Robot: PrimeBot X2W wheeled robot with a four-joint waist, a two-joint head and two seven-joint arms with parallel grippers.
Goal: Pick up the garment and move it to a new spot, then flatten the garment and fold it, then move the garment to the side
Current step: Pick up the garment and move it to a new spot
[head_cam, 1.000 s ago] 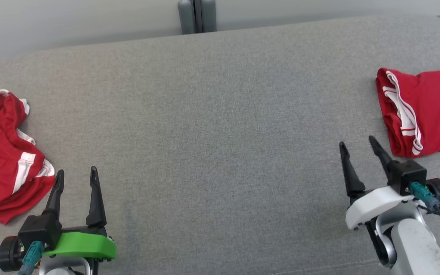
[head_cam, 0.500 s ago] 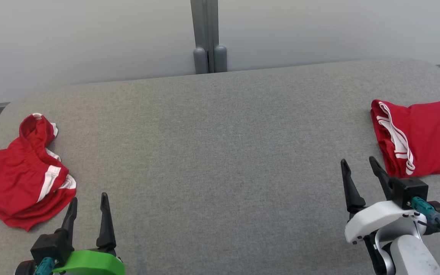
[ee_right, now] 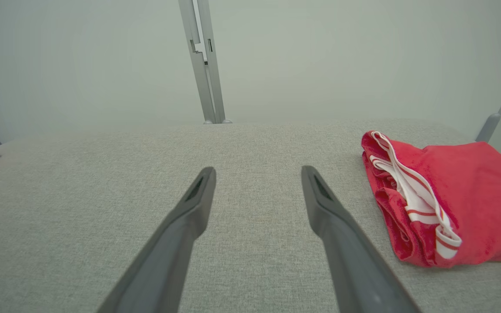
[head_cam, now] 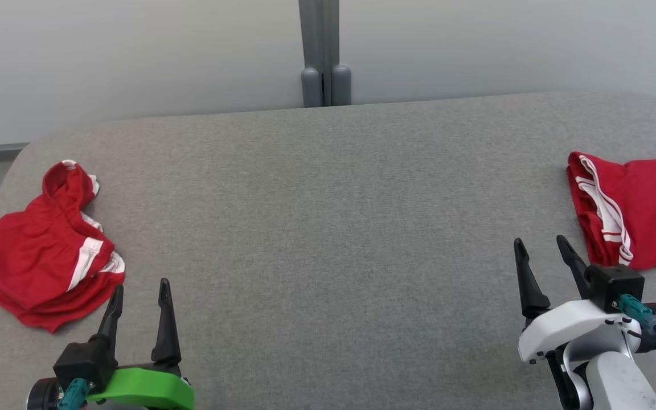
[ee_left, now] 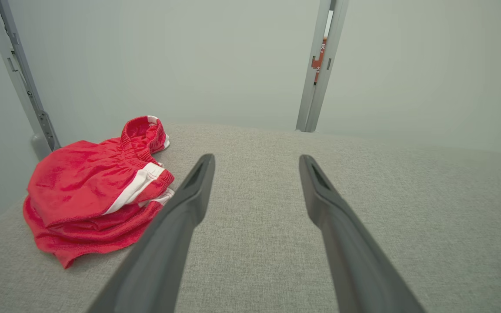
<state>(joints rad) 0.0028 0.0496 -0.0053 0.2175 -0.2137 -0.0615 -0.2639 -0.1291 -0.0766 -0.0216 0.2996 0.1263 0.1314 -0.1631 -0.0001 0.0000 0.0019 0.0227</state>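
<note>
Pale wall [head_cam: 134, 57] behind the cushion's far edge. Broad grey cushion [head_cam: 328, 228] spanning nearly the full head view, its middle bare.

At the cushion's right end, folded red garment [head_cam: 647, 210] lying flat, white-striped edges stacked along the side facing the cushion's centre, partly cut off by the frame.

At the cushion's left end, crumpled red garment [head_cam: 43, 256] lying in a loose heap, waistband bunched toward the cushion's far edge, white trim showing on the side facing the centre. Not held by anything.

Over the cushion's near left part, left gripper [head_cam: 140, 285] with a green body, fingers spread wide and nothing between them, the outer fingertip just beside the crumpled heap.

Over the cushion's near right part, right gripper [head_cam: 538, 240] with a white body, fingers likewise spread and empty, near the folded piece's corner but apart from it.

Behind the middle of the cushion's far edge, slim grey post [head_cam: 323, 51] standing upright against the wall.
</note>
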